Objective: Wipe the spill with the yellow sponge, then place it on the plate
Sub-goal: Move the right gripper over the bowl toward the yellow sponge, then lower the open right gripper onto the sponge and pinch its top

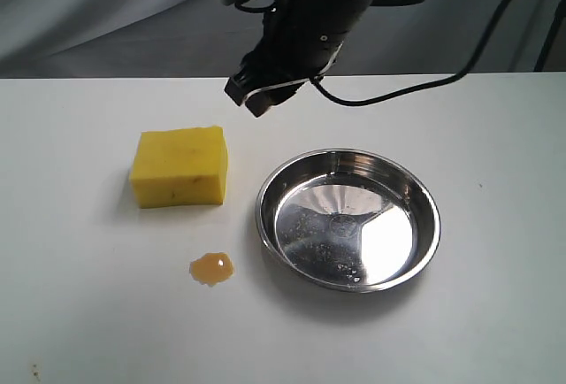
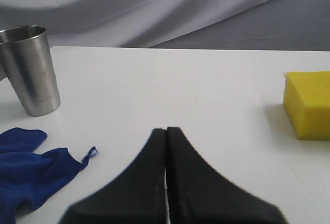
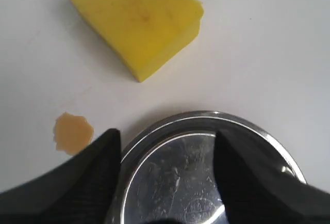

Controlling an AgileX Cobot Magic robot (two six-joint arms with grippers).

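Exterior view sets your right pincer (image 1: 263, 94), open and empty, at upper centre, the yellow sponge (image 1: 179, 167) lying lower left of it on the desk (image 1: 88, 313), long axis left-right; your closed left pincer (image 2: 166, 129) is out of frame

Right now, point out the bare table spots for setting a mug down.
Free, in the exterior view: the wide strip right of the plate, the stretch left of the yellow sponge, and the near edge below the spill. Crowded: the middle, where those three sit close.
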